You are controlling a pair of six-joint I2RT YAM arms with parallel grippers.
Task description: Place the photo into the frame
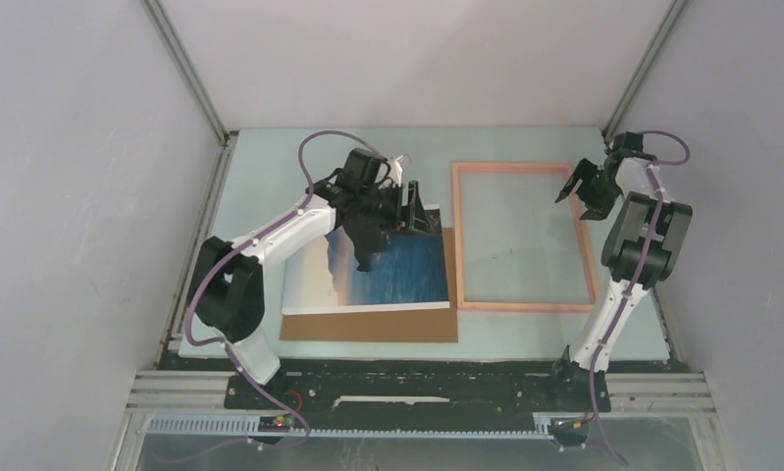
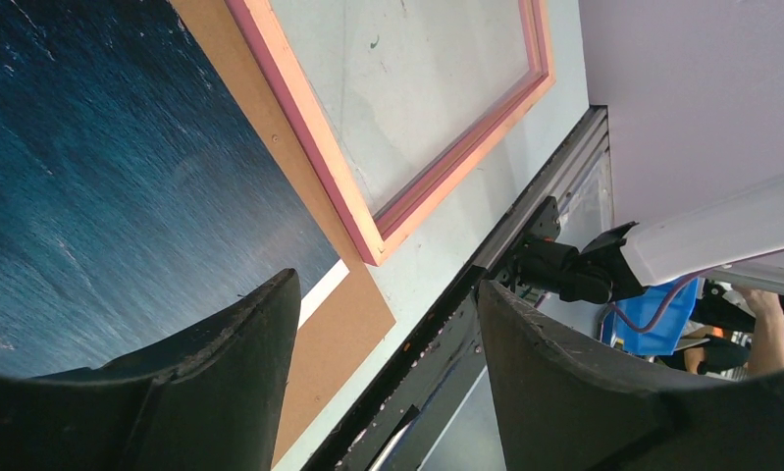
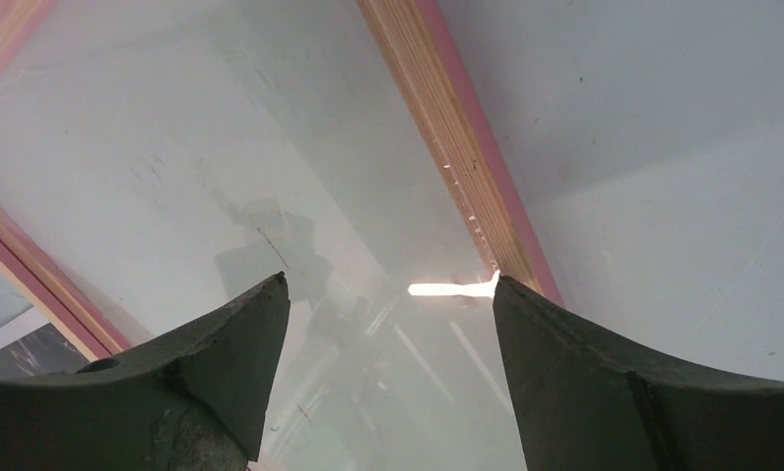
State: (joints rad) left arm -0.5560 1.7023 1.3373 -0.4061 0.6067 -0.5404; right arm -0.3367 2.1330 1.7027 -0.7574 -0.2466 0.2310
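Note:
The photo (image 1: 388, 280), blue sea with a dark cliff and a white border, lies flat at mid-table on a brown cardboard sheet (image 1: 368, 326). The salmon-pink frame (image 1: 458, 235) lies flat to its right, see-through in the middle. My left gripper (image 1: 422, 214) hovers open over the photo's far right corner. In the left wrist view the left gripper (image 2: 388, 283) has nothing between its fingers, with the photo (image 2: 93, 177), cardboard (image 2: 339, 324) and frame (image 2: 309, 128) below. My right gripper (image 1: 581, 201) hangs open over the frame's far right side. The right wrist view shows the right gripper (image 3: 390, 279) empty above the frame's rail (image 3: 456, 128).
Grey enclosure walls close in the table on the left, back and right. A black metal rail (image 1: 417, 388) with the arm bases runs along the near edge. Bare pale-green tabletop (image 1: 270, 177) shows left of the left arm.

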